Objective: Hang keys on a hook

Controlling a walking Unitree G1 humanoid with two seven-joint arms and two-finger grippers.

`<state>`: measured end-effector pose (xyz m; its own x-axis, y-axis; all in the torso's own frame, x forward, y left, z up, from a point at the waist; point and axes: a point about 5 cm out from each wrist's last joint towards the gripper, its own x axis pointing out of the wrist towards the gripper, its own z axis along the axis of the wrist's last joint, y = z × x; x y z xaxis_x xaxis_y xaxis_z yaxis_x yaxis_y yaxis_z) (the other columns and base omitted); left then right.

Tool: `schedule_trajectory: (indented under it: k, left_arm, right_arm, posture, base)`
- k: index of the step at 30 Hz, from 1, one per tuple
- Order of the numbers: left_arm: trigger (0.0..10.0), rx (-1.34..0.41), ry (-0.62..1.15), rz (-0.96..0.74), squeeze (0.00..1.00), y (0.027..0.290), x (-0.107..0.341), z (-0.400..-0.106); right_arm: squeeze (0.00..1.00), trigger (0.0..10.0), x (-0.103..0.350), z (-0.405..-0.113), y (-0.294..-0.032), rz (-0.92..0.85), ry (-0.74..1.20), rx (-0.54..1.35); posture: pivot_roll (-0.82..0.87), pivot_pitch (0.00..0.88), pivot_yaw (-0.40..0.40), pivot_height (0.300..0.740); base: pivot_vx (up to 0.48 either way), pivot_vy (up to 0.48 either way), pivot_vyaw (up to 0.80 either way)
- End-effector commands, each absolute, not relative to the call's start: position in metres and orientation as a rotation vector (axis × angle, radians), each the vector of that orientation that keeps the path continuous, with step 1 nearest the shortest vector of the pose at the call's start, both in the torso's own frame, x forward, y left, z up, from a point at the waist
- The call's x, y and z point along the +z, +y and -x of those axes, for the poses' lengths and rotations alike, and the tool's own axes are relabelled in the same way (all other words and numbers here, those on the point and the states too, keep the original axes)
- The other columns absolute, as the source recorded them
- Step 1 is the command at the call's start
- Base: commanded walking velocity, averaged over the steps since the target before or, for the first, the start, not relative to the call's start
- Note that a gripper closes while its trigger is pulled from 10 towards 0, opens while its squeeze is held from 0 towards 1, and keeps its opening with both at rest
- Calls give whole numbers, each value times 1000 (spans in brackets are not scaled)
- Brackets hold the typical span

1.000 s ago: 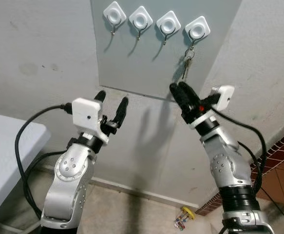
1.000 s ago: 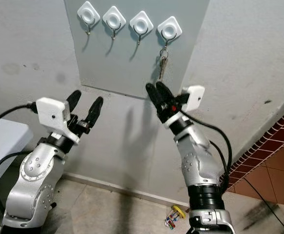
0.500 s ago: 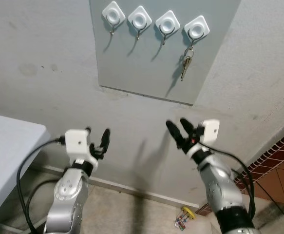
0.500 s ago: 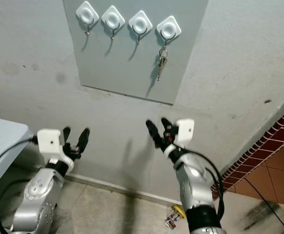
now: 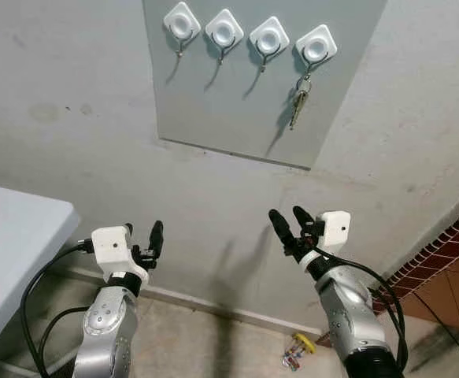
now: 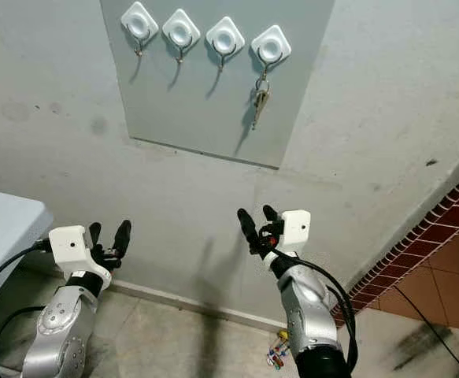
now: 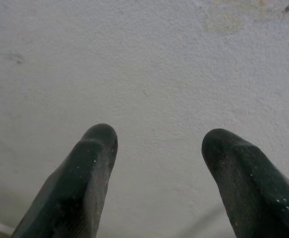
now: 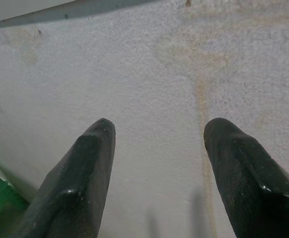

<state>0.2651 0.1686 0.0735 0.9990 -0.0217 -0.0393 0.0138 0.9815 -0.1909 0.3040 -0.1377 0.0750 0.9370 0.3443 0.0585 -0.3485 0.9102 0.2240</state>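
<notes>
We see the keys (image 5: 297, 102) hanging on the hook (image 5: 316, 49) at 1 o'clock — hanging looks done. Our left gripper (image 5: 145, 240) and right gripper (image 5: 291, 226) sit low, fingers apart and empty — next, we judge, just stow both arms.

Silver arms (image 5: 107, 335), black cables (image 5: 36, 287), white wrist boxes (image 5: 335, 230).

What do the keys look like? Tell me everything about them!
The keys are a small bunch of metal keys, partly silver and partly brassy, too small to count. They dangle straight down from a little ring caught on the hook farthest to the robot's right of four white square hooks on a grey board. They rest close against the board and cast a shadow on it. Only the hook touches them; both grippers are far below.
</notes>
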Motion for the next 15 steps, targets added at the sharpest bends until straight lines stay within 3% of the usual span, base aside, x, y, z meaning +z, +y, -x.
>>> schedule_trajectory:
  k: [1, 15]
  left_arm:
    - [10000, -18, 38, 190, 0, 169, 73, -266]
    - [10000, 85, 225, 219, 0, 185, 15, -244]
  right_arm:
    - [0, 10000, 71, -302, -142, -215, -5, 338]
    - [0, 10000, 10, -277, -159, -37, 280, 260]
  posture:
    - [-33, 42, -41, 740]
    - [-29, 33, -45, 740]
  base:
    - [0, 0, 0]
    - [0, 0, 0]
